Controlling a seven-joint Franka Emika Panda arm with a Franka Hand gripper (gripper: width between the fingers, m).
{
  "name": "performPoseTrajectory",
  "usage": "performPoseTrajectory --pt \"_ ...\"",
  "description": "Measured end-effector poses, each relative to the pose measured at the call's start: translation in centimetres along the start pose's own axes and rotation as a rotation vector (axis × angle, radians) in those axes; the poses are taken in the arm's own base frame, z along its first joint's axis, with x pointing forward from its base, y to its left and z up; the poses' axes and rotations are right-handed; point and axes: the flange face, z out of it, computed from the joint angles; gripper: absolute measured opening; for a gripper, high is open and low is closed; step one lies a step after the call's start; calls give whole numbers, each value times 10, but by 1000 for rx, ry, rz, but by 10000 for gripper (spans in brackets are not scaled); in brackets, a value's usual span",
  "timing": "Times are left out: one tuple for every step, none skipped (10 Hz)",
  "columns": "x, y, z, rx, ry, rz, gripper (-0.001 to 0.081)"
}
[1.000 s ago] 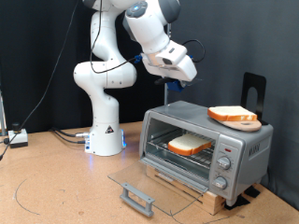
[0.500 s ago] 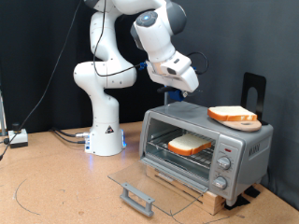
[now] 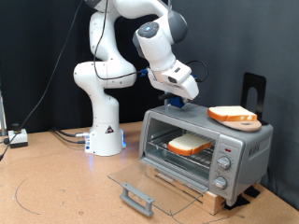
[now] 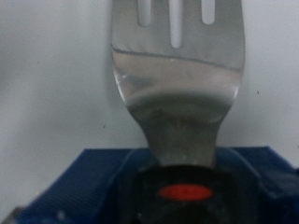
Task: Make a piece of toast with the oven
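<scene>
Dark backdrop backs a brown bench [image 3: 56,187] carrying the arm's base and the oven [image 3: 207,149]. The hand [image 3: 174,95] hangs above the oven's top at the exterior view's left end, near it but not seen to touch. It grips a metal spatula [image 4: 177,75]: the wrist view shows the slotted steel blade and neck running out from blue-taped fingers [image 4: 93,177], closed on the handle. In the exterior view the tool is mostly hidden behind the hand. Inside the oven, on the wire rack [image 3: 182,155], lies the piece of toast [image 3: 190,143], flat, below the hand and slightly toward the exterior view's right. The glass door [image 3: 149,182] is folded fully down onto the bench, its grey handle [image 3: 135,198] nearest the camera, so the cavity is open to the front. A second slice [image 3: 233,115] rests on the oven's top toward the exterior view's right, well apart from the hand. Against the earlier frames, the hand has come lower, closing on the oven top; both slices and the door are unchanged.
</scene>
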Motion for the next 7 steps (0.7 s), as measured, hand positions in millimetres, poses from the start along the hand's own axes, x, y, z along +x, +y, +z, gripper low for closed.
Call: performPoseTrajectory --pt "1 -1 4 0 1 -1 416" --pt "1 -2 6 1 2 -1 512" --pt "2 -3 7 -1 5 -3 695" --pt "3 -4 7 -2 11 -6 695" --pt "5 -5 4 -7 33 -22 777" --pt "8 -7 -3 -22 66 -49 777" --pt "11 -10 -17 -42 107 -76 803"
